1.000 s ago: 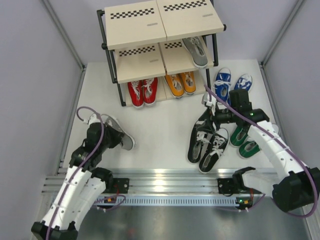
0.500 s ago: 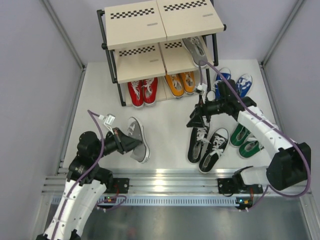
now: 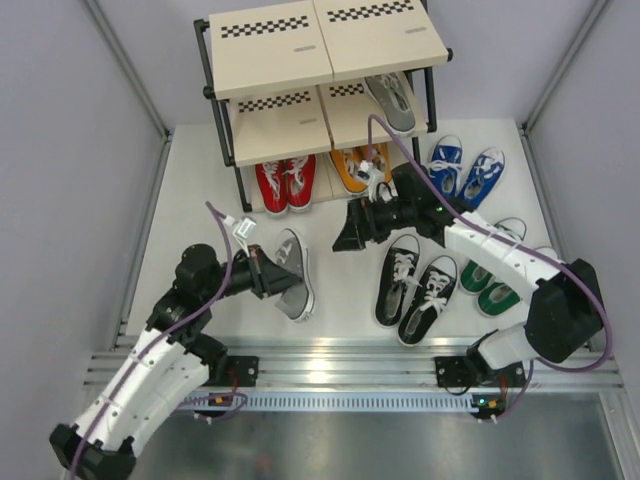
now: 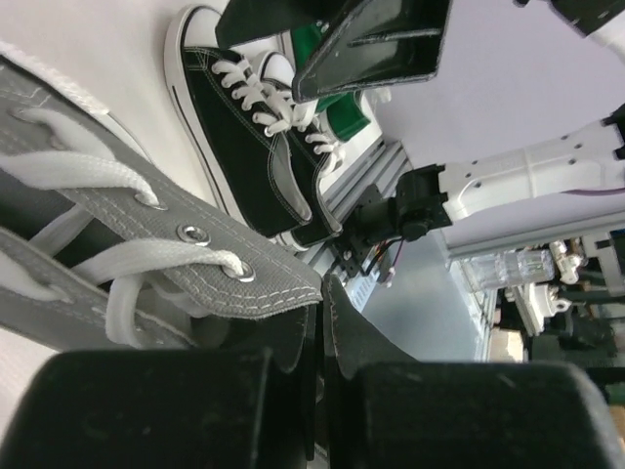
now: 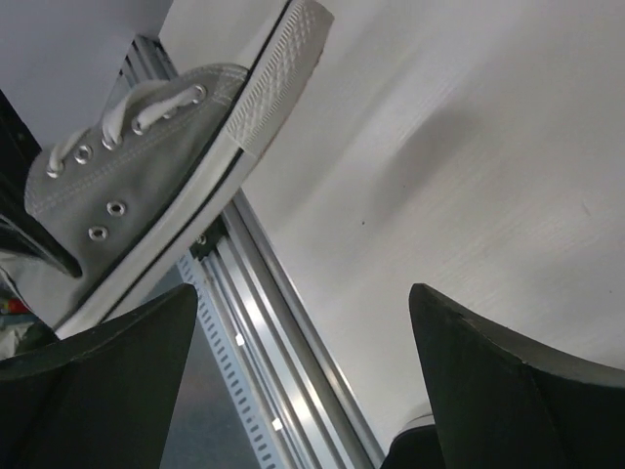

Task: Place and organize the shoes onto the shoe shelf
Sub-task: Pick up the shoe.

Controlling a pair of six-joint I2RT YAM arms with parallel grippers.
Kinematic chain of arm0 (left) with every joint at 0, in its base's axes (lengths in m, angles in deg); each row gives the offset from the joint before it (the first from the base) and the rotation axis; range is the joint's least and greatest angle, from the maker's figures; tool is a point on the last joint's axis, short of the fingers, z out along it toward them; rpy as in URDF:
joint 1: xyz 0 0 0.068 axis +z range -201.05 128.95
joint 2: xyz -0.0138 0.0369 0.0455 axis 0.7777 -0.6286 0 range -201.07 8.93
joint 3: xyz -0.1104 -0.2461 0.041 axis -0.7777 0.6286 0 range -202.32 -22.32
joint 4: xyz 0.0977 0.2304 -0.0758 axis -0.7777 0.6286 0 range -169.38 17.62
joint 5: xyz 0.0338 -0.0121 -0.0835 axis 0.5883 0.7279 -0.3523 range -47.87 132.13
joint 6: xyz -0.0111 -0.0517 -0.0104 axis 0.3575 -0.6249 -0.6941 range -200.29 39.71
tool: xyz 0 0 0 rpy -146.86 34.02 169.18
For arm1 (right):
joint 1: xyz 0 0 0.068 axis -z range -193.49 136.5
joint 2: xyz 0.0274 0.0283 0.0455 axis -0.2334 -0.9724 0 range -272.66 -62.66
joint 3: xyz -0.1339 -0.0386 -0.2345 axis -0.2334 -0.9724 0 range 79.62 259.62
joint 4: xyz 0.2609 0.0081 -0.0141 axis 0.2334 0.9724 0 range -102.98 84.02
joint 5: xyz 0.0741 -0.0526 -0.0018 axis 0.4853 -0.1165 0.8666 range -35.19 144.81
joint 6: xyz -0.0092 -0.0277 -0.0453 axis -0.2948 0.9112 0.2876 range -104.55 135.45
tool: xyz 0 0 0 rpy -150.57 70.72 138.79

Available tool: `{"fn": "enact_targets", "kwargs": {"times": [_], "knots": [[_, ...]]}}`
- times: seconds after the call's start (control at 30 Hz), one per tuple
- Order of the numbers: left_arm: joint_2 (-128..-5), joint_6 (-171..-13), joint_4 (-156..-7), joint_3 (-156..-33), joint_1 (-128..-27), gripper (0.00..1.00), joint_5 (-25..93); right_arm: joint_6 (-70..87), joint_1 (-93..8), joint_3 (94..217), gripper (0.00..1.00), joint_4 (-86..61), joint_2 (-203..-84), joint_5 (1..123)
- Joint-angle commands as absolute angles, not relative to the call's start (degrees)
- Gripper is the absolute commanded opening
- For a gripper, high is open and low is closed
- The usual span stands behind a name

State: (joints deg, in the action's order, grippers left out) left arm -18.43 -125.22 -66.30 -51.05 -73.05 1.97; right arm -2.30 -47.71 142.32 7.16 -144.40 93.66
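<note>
My left gripper is shut on the side edge of a grey shoe's opening, holding it above the table left of centre. In the left wrist view its jaws pinch the grey canvas beside the lace eyelets. My right gripper stands open just right of that shoe, empty. The right wrist view shows the grey shoe beyond the wide-apart fingers. The shoe shelf stands at the back, another grey shoe on its middle tier, red and orange pairs on the bottom.
A black pair, a green pair and a blue pair lie on the table to the right. The metal rail runs along the near edge. Grey walls close in both sides.
My left arm has swung the grey shoe rightward toward the table's middle. My right gripper has moved left from the black pair toward it and opened wider.
</note>
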Motion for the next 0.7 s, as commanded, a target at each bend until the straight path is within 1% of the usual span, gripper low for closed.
{"fn": "enact_targets", "kwargs": {"times": [0.0,0.03,0.07,0.1,0.13,0.17,0.2,0.23,0.33,0.47,0.57,0.6,0.67], "knots": [[-22.6,-121.8,-78.8,-56.1,-84.1,0.0,11.2,-10.3,-48.9,144.0,0.9,0.2,-144.2,94.4],[-25.8,-119.8,-80.7,-56.5,-88.0,0.0,14.0,-11.4,-49.0,144.0,0.91,-0.1,-144.6,94.5],[-27.7,-118.8,-81.7,-57.1,-91.5,0.0,19.6,-11.9,-49.1,143.8,0.92,-0.3,-144.6,94.7],[-29.7,-117.7,-82.5,-58.8,-98.3,0.0,21.4,-12.4,-49.2,143.0,0.93,-0.8,-144.6,94.2],[-33.9,-115.5,-83.3,-60.1,-101.1,0.0,22.8,-12.9,-49.2,142.5,0.94,-1.0,-144.2,93.8],[-35.9,-114.7,-83.6,-61.2,-103.2,0.0,24.2,-13.0,-49.2,141.9,0.97,-1.0,-143.9,93.4],[-37.6,-113.9,-84.1,-62.1,-106.3,0.0,25.8,-13.0,-49.1,141.2,0.97,-1.3,-143.4,92.0],[-40.6,-112.7,-85.3,-63.8,-107.5,0.0,26.3,-13.0,-49.1,139.8,0.99,-1.1,-142.3,91.9],[-44.8,-111.1,-87.3,-65.6,-109.8,0.0,27.2,-12.8,-49.0,138.1,0.99,-1.0,-139.7,91.0],[-47.4,-110.2,-88.5,-68.3,-110.6,0.0,28.2,-10.6,-48.5,137.8,0.99,1.2,-136.7,86.5],[-47.4,-109.6,-88.6,-68.6,-111.1,0.0,29.5,-11.0,-45.1,138.6,0.98,3.0,-135.1,85.0],[-47.1,-109.6,-88.6,-68.5,-111.3,0.0,29.7,-11.2,-42.3,138.7,0.98,3.1,-134.7,84.6],[-45.8,-109.4,-88.6,-67.9,-111.6,0.0,31.2,-11.5,-39.7,138.5,0.98,3.5,-132.9,84.4]]}}
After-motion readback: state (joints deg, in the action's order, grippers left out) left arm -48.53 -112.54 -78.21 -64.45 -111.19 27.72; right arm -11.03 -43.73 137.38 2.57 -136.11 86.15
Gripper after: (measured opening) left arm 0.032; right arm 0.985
